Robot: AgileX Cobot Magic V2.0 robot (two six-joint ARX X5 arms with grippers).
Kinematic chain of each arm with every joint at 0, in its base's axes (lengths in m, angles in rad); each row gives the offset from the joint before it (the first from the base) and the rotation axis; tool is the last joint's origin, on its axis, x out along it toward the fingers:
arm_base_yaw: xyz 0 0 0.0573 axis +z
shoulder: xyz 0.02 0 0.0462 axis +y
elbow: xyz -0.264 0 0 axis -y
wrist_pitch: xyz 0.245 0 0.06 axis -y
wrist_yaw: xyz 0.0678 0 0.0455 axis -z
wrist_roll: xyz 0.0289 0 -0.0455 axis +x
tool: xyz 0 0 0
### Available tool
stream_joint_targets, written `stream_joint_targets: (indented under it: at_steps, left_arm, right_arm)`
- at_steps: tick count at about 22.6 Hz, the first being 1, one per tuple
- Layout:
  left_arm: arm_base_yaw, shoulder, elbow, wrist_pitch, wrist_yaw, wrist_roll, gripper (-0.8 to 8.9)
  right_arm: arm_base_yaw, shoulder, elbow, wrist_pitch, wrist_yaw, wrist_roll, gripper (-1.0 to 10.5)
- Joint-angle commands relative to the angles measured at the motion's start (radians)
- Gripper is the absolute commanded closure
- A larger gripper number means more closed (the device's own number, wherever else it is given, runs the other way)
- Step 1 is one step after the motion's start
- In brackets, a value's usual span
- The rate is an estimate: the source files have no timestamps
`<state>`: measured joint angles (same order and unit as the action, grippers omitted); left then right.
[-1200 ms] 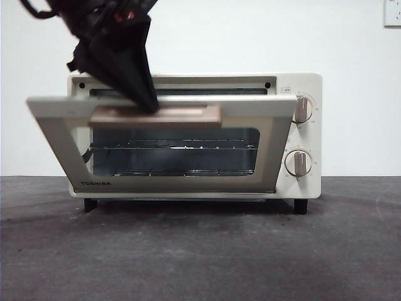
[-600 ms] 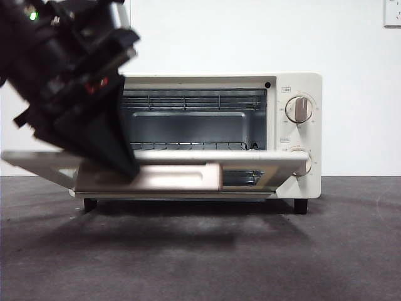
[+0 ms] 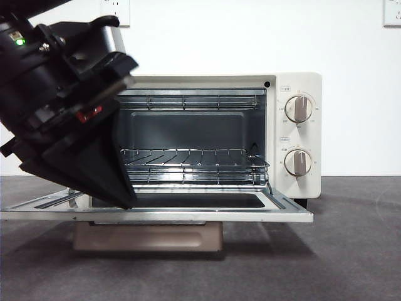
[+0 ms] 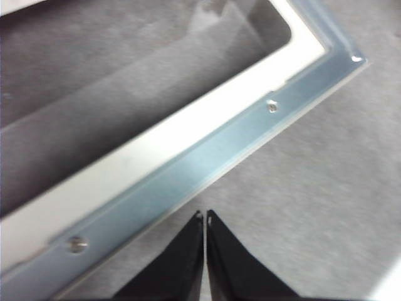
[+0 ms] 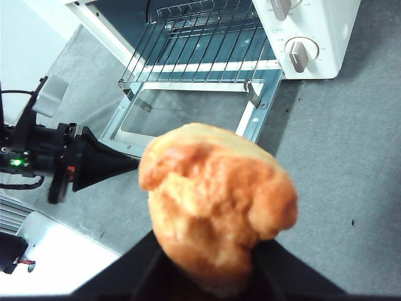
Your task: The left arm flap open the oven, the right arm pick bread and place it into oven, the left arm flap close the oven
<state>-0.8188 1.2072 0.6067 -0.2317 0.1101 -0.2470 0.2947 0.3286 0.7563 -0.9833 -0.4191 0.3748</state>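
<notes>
My left end effector (image 4: 205,216), jaws pressed together, sits at the front edge of the oven (image 3: 299,135) door (image 3: 188,214), folded flat over the grey desk (image 3: 351,251); my right end effector (image 5: 213,276) grips the bread (image 5: 216,204) above the desk, the oven at its 12 o'clock.

Even bright light, soft shadows, bread (image 5: 216,200) blurred

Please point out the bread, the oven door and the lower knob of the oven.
bread (image 5: 216,204): right wrist view, middle of the bun.
oven door (image 3: 288,213): front view, bare front rim of the lowered door.
lower knob (image 3: 299,162): front view, centre of the knob.
</notes>
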Motion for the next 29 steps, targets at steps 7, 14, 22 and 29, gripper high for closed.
stream_joint_targets:
  at_steps: [7,14,22,29]
  left_arm:
    - [-0.011,-0.295,0.111,-0.264,0.020,-0.002,8.02]
    - [-0.011,-0.564,0.231,-0.467,-0.089,-0.009,8.02]
    - [-0.011,-0.682,0.280,-0.606,-0.148,-0.065,8.02]
    - [-0.011,-0.745,0.312,-0.684,-0.156,-0.099,8.02]
  right_arm:
    - [0.005,0.126,0.003,0.140,-0.109,0.030,8.4]
    - [0.106,0.400,0.003,0.446,-0.150,0.072,8.4]
    - [0.333,0.673,0.005,0.760,0.065,0.175,8.4]
    - [0.413,0.914,0.072,0.901,0.174,0.235,8.4]
